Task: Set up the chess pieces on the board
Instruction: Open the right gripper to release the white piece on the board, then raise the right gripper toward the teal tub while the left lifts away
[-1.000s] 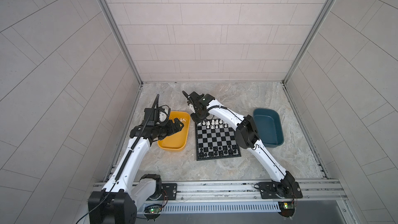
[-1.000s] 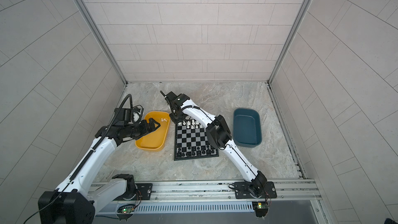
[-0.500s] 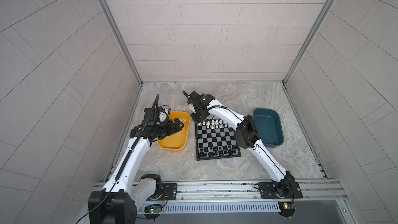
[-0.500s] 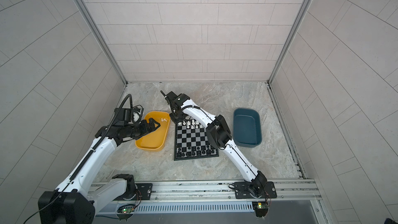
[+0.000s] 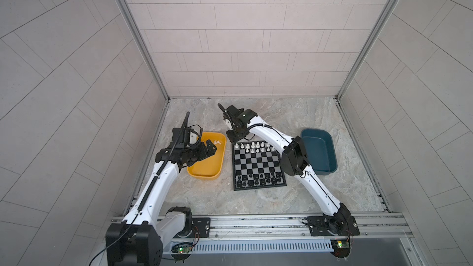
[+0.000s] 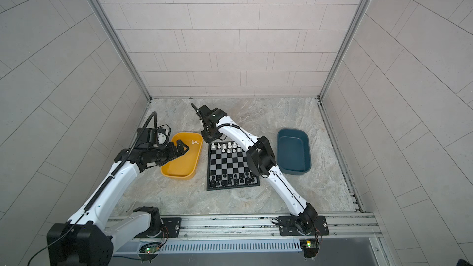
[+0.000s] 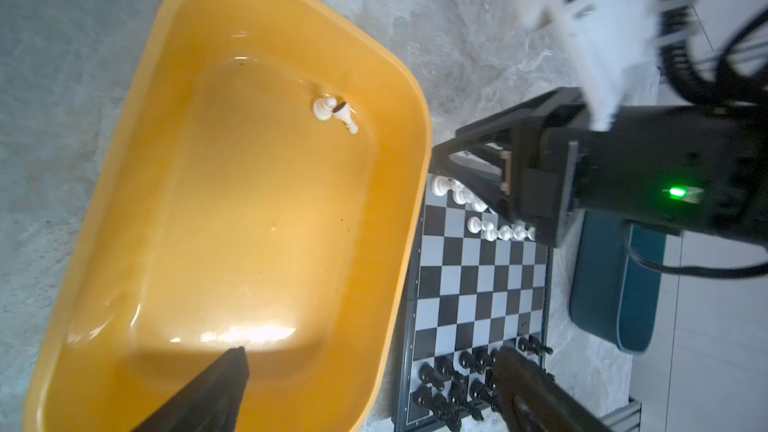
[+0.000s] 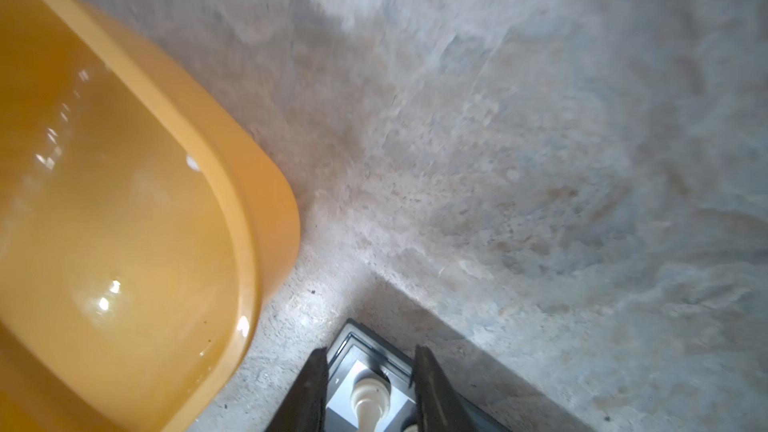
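While both of my arms reach in from six o'clock, my left claw [image 5: 211, 148] hangs over the yellow tray [image 5: 204, 175], which sits at nine o'clock from the board [image 5: 257, 165]. Its jaws stand wide apart with nothing between them; the wrist view shows one finger [image 7: 216, 388] over the tray floor and the other over the board's black ranks. Two loose white pieces [image 7: 334, 112] lie tipped over and touching each other in the tray's one o'clock corner, near my left claw and at about one o'clock from it, not touched.

On the board, the white chessmen [image 5: 256, 147] stand along the twelve o'clock edge and the black chessmen [image 5: 258, 179] along the six o'clock edge.

My right claw [image 8: 370, 349] is down at the board's eleven o'clock corner. Its jaws are parted, and a white corner piece [image 8: 370, 394] stands upright on the corner square between the fingers [image 8: 316, 388], with a clear gap on each side, so I grip nothing.

At three o'clock from the board lies the teal tray [image 5: 318, 153], beside my right arm's elbow.
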